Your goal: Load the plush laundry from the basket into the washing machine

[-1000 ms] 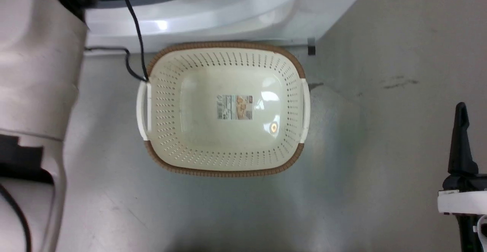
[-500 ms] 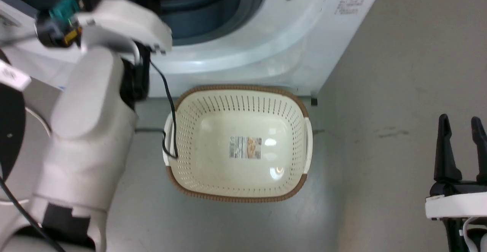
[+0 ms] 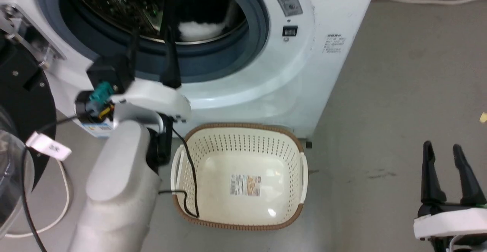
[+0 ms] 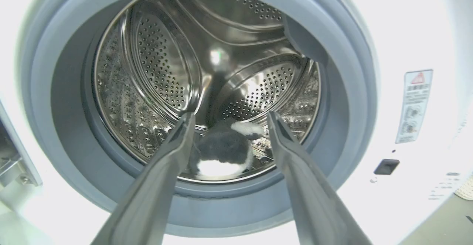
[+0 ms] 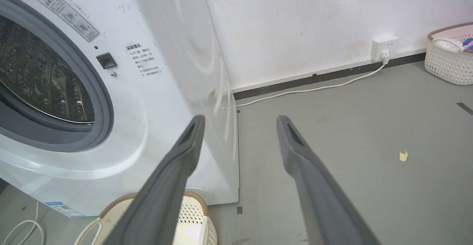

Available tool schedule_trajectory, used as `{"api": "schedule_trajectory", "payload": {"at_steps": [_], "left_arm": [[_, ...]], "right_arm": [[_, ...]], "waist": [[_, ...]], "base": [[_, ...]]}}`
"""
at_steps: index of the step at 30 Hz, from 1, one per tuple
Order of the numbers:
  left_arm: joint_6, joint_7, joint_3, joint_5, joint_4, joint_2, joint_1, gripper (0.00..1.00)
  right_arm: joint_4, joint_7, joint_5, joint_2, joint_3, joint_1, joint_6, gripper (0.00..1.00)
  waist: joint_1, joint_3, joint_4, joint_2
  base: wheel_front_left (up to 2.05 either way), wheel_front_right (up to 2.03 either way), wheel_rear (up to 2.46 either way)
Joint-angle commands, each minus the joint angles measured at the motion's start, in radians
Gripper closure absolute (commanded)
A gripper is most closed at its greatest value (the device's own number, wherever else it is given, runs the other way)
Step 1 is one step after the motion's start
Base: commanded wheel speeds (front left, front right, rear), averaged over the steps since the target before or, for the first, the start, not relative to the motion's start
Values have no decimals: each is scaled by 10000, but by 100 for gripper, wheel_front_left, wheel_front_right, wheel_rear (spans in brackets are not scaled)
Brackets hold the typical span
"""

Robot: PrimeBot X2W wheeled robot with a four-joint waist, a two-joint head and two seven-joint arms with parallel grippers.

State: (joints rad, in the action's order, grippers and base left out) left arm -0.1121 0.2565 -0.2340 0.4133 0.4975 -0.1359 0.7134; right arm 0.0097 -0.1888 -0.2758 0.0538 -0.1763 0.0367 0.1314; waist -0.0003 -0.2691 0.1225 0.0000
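Jaws spread, empty, on left gripper (image 4: pixel 230 115) facing plush toy (image 4: pixel 221 152) inside washing machine (image 4: pixel 406 23); right gripper (image 5: pixel 240 118) parted too, farther off.

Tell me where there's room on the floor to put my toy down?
The grey floor between the basket and the right gripper is bare. Left of the basket is crowded: left arm, cables, open door.

Grey floor (image 5: pixel 332 186) spreads over the lower right of the right wrist view, dull and scuffed. White wall (image 5: pixel 295 23) across the top, dark baseboard (image 5: pixel 332 75) along its foot. Wall socket (image 5: pixel 384 47) at upper right, white cable (image 5: pixel 306 91) trailing left from it. Yellow scrap (image 5: pixel 403 156) right of centre; white lattice hamper (image 5: pixel 447 64) at the far right edge.
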Motion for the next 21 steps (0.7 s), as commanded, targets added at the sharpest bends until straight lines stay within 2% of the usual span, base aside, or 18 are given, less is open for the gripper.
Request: {"api": "schedule_trajectory", "payload": {"at_steps": [1, 11, 16, 21], "left_arm": [[34, 52, 68, -106, -60, 74, -300, 0], [305, 53, 292, -674, -364, 320, -1687, 0], [704, 53, 443, -858, -791, 342, -2744, 0], [762, 53, 655, -881, -1133, 382, -3467, 0]], "right_arm": [[114, -89, -93, -32, 69, -132, -7, 0], [766, -350, -351, -34, 396, -459, -7, 0], [1117, -473, -485, -35, 537, -720, -7, 0], [1280, -536, -542, -35, 607, -853, -7, 0]], "waist": [[3, 379, -24, 0], [3, 1518, -157, 0], [3, 2177, -227, 0], [3, 2463, -255, 0]], "base": [[0, 0, 0], [0, 0, 0], [0, 0, 0], [0, 0, 0]]}}
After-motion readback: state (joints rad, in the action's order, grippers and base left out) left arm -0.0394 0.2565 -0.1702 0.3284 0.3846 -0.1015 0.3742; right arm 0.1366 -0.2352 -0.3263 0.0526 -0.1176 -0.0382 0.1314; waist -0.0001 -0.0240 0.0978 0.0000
